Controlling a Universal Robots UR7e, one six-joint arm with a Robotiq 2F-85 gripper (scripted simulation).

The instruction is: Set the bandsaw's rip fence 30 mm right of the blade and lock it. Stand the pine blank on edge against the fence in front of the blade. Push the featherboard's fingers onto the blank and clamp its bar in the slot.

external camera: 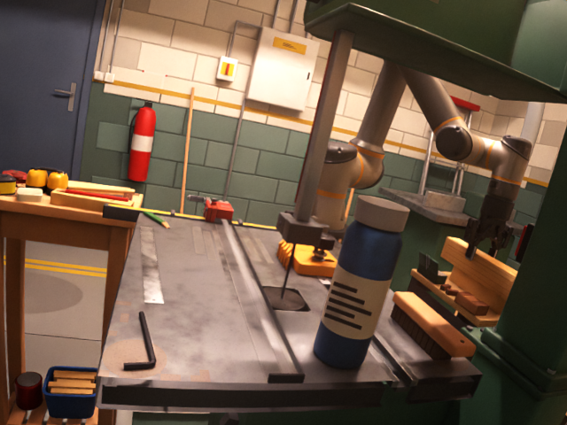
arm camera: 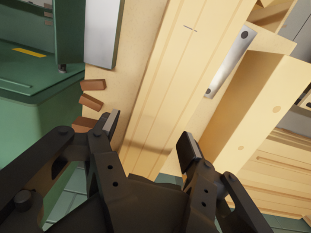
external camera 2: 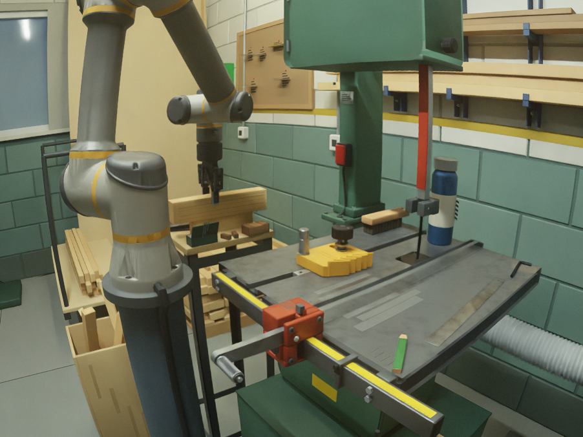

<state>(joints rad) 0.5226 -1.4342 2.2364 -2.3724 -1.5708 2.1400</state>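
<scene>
The pine blank (external camera: 481, 270) (external camera 2: 217, 205) (arm camera: 175, 82) stands on edge on a small side stand beside the bandsaw, away from the saw table. My gripper (external camera: 481, 252) (external camera 2: 214, 198) (arm camera: 148, 136) is open and empty, straddling the blank's top edge. The rip fence (external camera: 256, 286) (external camera 2: 390, 278) runs the length of the table close beside the blade (external camera: 286, 281) (external camera 2: 418, 240), with its red lock head (external camera: 218, 210) (external camera 2: 292, 324) on the yellow front rail. The yellow featherboard (external camera: 306, 260) (external camera 2: 335, 262) with its black knob lies on the table on the blade's other side.
A blue bottle (external camera: 362, 283) (external camera 2: 442, 202) stands on the table near the blade, next to a bench brush (external camera: 430, 329) (external camera 2: 383, 220). A hex key (external camera: 142, 343) and a steel rule (external camera: 151, 265) lie on the table, and a green pencil (external camera 2: 400, 353) too. Small brown blocks (arm camera: 91, 95) share the stand.
</scene>
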